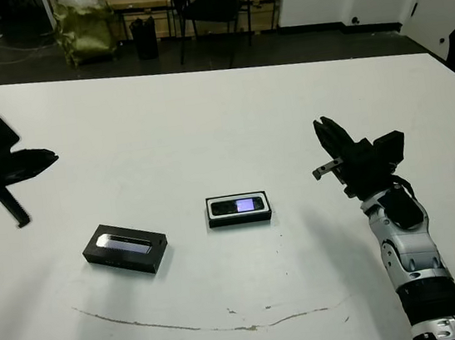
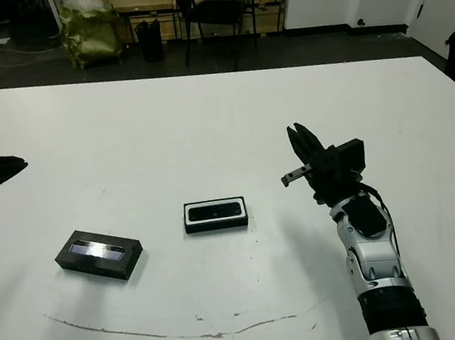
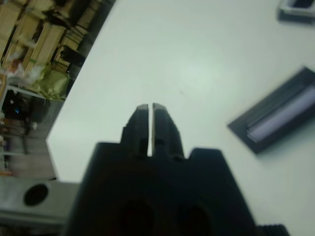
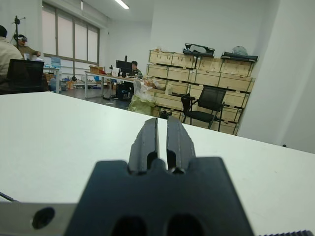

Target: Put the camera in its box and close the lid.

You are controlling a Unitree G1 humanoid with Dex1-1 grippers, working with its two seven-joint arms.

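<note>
A thin brownish scratch line runs along the near edge of the white tabletop. Just past it, to the left, lies the lid, flat on the surface with its pale stripe up. Near it, toward the middle, sits the box with the camera lying inside it, screen face up. Lid and box are apart, not touching.

The right tool hangs above the tabletop to the right of the box, well clear of it, fingers pressed together and holding nothing. The left tool is off at the left edge, far from the lid, also closed and empty; its arm is partly cut off by the frame.

The left wrist view shows what the head views cannot: a hairline slit between the closed fingers, with the lid beside them and only a corner of the box, cut off at the picture's edge. The right wrist view looks across bare tabletop to a chair, stacked wooden crates and seated people at desks, small and hard to make out.
</note>
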